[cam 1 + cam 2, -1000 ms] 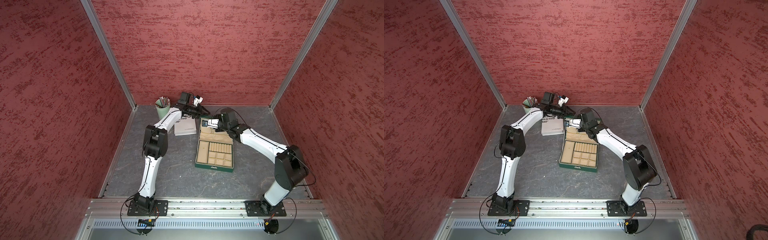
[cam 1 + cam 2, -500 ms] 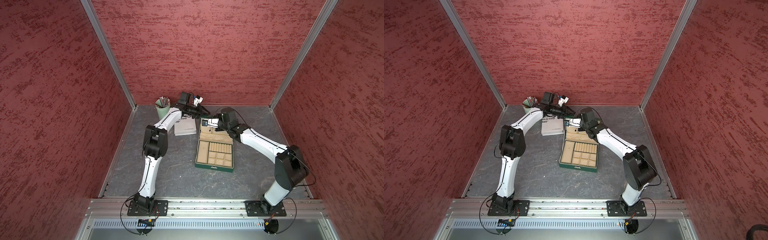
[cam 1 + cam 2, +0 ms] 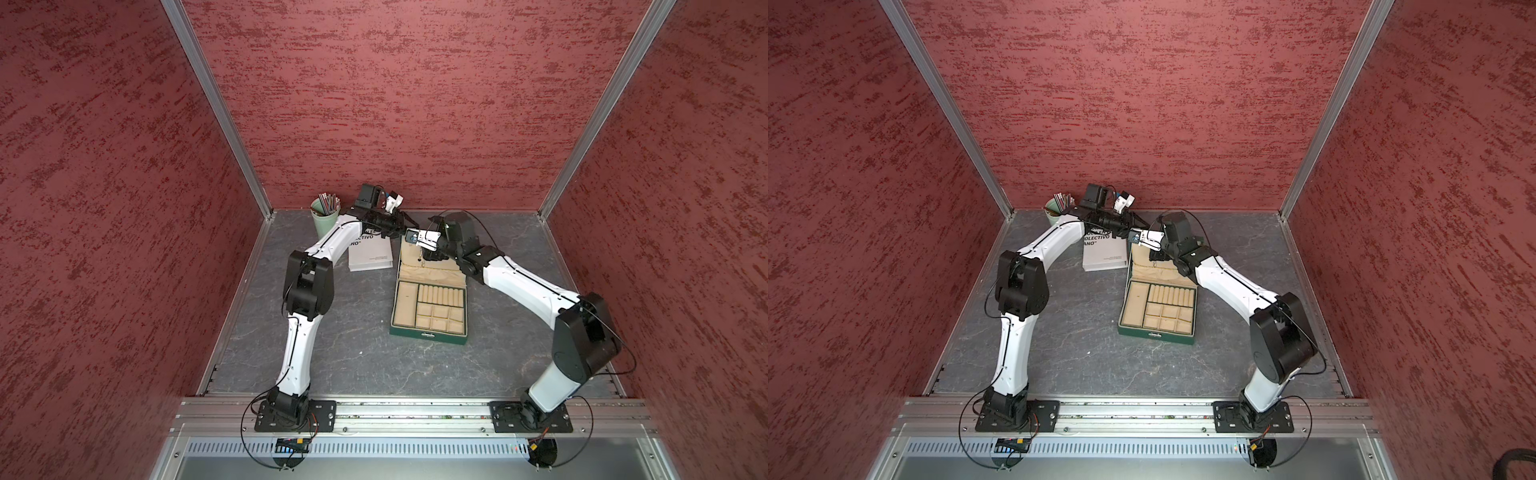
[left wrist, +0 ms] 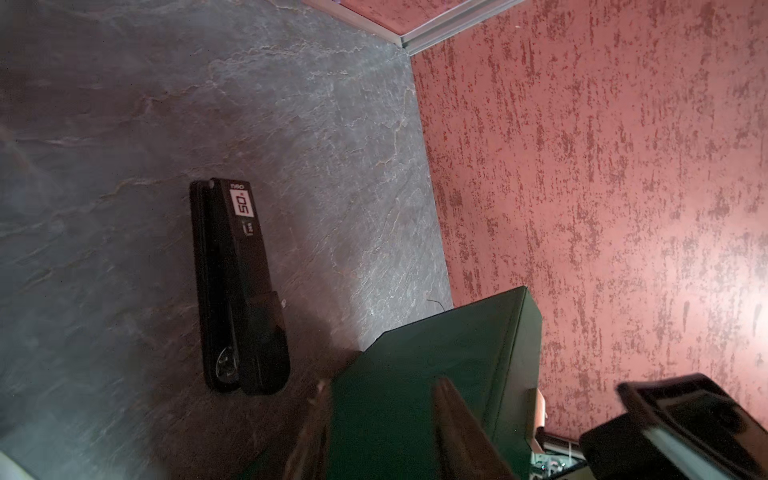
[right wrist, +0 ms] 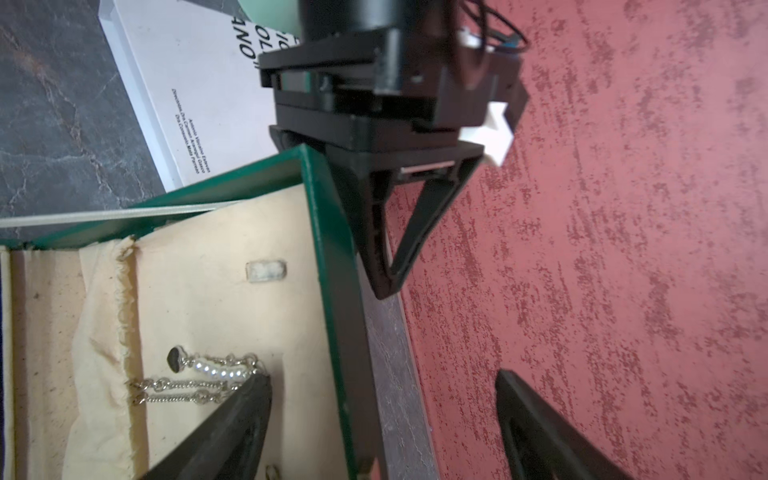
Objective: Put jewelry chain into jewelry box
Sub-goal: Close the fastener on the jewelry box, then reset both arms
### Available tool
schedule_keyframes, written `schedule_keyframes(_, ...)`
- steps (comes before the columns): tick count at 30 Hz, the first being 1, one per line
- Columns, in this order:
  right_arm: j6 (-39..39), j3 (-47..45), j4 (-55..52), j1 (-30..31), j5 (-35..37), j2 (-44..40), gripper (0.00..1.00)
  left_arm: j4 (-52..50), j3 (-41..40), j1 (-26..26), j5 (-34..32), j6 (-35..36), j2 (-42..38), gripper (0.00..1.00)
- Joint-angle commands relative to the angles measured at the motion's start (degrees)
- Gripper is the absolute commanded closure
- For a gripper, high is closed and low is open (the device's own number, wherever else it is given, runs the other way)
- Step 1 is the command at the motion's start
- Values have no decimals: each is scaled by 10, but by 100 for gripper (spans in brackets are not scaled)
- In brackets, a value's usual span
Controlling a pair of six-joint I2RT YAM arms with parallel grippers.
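Note:
The dark green jewelry box [image 3: 428, 332] [image 3: 1156, 334] lies open in both top views, its beige-lined lid [image 5: 328, 249] standing up at the far end. The silvery jewelry chain [image 5: 195, 382], with small pearls and a dark heart charm, lies against the lid's lining, touching one fingertip of my right gripper. My right gripper [image 5: 382, 376] [image 3: 426, 251] is open wide and straddles the lid's top edge, holding nothing. My left gripper [image 4: 380, 382] [image 3: 405, 227] sits behind the lid. Its fingers [image 5: 386, 249] are apart against the green outer face [image 4: 457, 332].
A white booklet [image 3: 370, 253] with black lettering lies left of the box. A pale green pencil cup [image 3: 326, 220] stands in the back left corner. A black stapler [image 4: 237, 291] lies on the grey floor behind the lid. The red back wall is close behind both grippers.
My right gripper has opened wide, and its fingers no longer pinch the chain. The left fingers have spread somewhat. Both arms stay almost in place.

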Motion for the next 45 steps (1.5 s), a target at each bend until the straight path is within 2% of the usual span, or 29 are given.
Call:
schedule_keyframes(1, 65, 28, 18, -3, 7, -36, 9, -24, -5, 11, -51, 4, -39, 54)
schedule_keyframes(4, 109, 30, 27, -3, 27, -47, 8, -28, -25, 16, -104, 2, -75, 53)
schedule_keyframes(7, 178, 28, 34, -3, 68, -56, 7, -5, -80, 14, -167, -12, -128, 52)
schedule_keyframes(11, 357, 9, 42, -3, 149, -83, 7, 81, -224, -11, -259, -22, -233, 52)
schedule_keyframes(14, 488, -42, 45, -3, 176, -123, 7, 135, -332, -52, -347, 19, -311, 52)
schedule_keyframes(18, 633, -107, 9, -4, 200, -182, 8, 160, -420, -103, -436, 83, -382, 50)
schedule_keyframes(22, 727, -170, -40, -5, 218, -261, 9, 178, -499, -118, -467, 90, -446, 47)
schedule_keyframes(25, 772, -225, -68, -6, 199, -322, 9, 205, -557, -121, -491, 81, -496, 45)
schedule_keyframes(27, 797, -253, -87, -6, 185, -361, 8, 214, -587, -123, -506, 69, -525, 40)
schedule_keyframes(28, 810, -265, -99, -6, 188, -376, 8, 212, -598, -123, -522, 64, -537, 34)
schedule_keyframes(30, 827, -290, -104, -6, 207, -405, 7, 198, -619, -123, -564, 51, -559, 18)
schedule_keyframes(31, 828, -314, -86, -6, 226, -424, 2, 199, -636, -124, -615, 37, -573, 6)
schedule_keyframes(32, 841, -333, -67, -6, 252, -438, 1, 203, -647, -125, -659, 26, -582, 0)
schedule_keyframes(35, 905, -387, 3, -6, 367, -465, 1, 243, -689, -127, -763, 48, -598, 0)
schedule_keyframes(37, 878, -398, 35, -6, 422, -467, 1, 291, -726, -134, -850, 69, -595, 0)
schedule_keyframes(41, 689, -404, 103, -7, 435, -438, 1, 443, -801, -132, -956, 155, -587, 0)
schedule_keyframes(42, 626, -423, 155, -10, 400, -438, 1, 491, -830, -123, -943, 178, -596, 0)
schedule_keyframes(43, 580, -443, 194, -16, 358, -438, 1, 551, -866, -104, -900, 207, -607, 0)
schedule_keyframes(45, 559, -467, 230, -37, 332, -433, 1, 629, -919, -37, -773, 221, -632, 0)
